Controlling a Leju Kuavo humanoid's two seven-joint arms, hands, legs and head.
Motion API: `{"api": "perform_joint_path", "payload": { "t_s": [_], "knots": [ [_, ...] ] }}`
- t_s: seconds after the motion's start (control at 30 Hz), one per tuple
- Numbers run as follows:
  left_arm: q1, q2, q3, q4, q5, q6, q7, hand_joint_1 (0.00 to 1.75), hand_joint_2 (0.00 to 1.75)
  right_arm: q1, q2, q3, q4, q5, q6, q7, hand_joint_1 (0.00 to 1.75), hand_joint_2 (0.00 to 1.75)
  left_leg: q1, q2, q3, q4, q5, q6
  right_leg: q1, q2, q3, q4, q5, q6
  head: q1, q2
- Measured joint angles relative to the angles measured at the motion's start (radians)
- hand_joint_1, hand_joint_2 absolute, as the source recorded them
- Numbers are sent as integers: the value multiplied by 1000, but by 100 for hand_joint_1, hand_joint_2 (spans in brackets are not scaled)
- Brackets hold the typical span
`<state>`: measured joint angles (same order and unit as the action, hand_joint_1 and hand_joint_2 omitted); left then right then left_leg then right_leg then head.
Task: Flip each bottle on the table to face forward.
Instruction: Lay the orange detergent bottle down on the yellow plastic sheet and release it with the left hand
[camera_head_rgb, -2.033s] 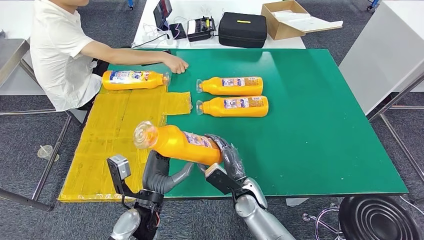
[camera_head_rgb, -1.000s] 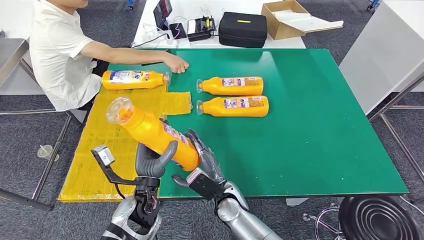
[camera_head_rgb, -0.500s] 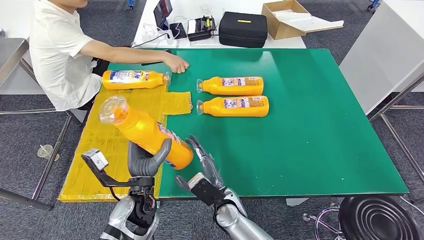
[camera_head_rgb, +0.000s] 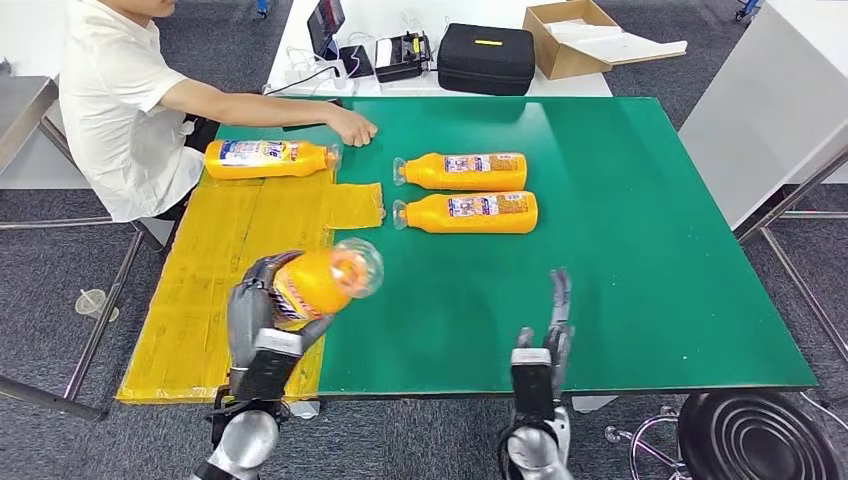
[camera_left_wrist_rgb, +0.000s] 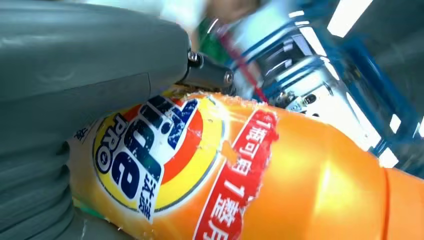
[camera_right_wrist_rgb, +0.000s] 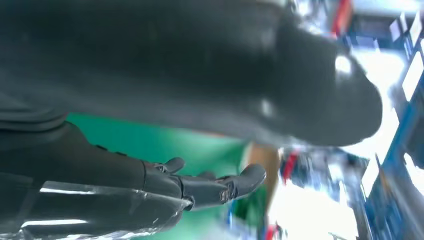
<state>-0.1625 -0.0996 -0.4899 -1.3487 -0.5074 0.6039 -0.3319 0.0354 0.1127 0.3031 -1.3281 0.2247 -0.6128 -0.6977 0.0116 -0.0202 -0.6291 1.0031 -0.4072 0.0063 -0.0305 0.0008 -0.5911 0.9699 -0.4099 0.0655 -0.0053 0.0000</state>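
Inspector: Bottle (camera_head_rgb: 318, 282) location and hold, please.

Operator: Lower left of the head view, lifted off the table (camera_head_rgb: 620, 300) above the edge where the yellow mat (camera_head_rgb: 215, 270) meets the green. My left hand (camera_head_rgb: 262, 315) is wrapped around its base end, cap end (camera_head_rgb: 357, 268) pointing up and right toward the camera. My wrist view shows the front label (camera_left_wrist_rgb: 150, 155) beside my grey thumb, so I judge the hold leaves the printed face readable while I turn it.

Inspector: Right hand?

Operator: My right hand (camera_head_rgb: 545, 350) stands at the lower centre of the frame over the near table edge, fingers straight and apart, holding nothing, well apart from the bottle. I judge it is kept clear so one hand alone carries the turn.

Inspector: Other stock?

Operator: Two bottles (camera_head_rgb: 462, 171) (camera_head_rgb: 468, 212) lie side by side at upper centre on the green, caps left. A third bottle (camera_head_rgb: 268, 158) lies at upper left on the mat, with a seated person's hand (camera_head_rgb: 352, 128) resting just beyond its cap.

Inspector: Risk?

Operator: Grip sits at one end; the free end could sag on set-down.
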Motion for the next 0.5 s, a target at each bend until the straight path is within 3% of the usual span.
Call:
{"api": "perform_joint_path", "payload": {
  "t_s": [0.1,0.17,0.5],
  "knots": [
    [-44,32,-4,62,-298,-69,148,175,175,18,1,-92,-93,5,-1,0,0,0,0,0,0,0,0,0,0,0,0,0,0,0,0,0],
    [-76,49,-4,113,-384,-140,208,175,175,22,0,-132,-131,-4,-1,0,0,0,0,1,1,0,0,0,0,0,0,0,1,-1,0,0],
    [-235,64,9,382,-433,-359,250,175,175,10,-1,-170,-159,-50,11,0,0,0,0,1,0,0,1,0,0,0,0,0,2,-2,0,0]
  ]
}}
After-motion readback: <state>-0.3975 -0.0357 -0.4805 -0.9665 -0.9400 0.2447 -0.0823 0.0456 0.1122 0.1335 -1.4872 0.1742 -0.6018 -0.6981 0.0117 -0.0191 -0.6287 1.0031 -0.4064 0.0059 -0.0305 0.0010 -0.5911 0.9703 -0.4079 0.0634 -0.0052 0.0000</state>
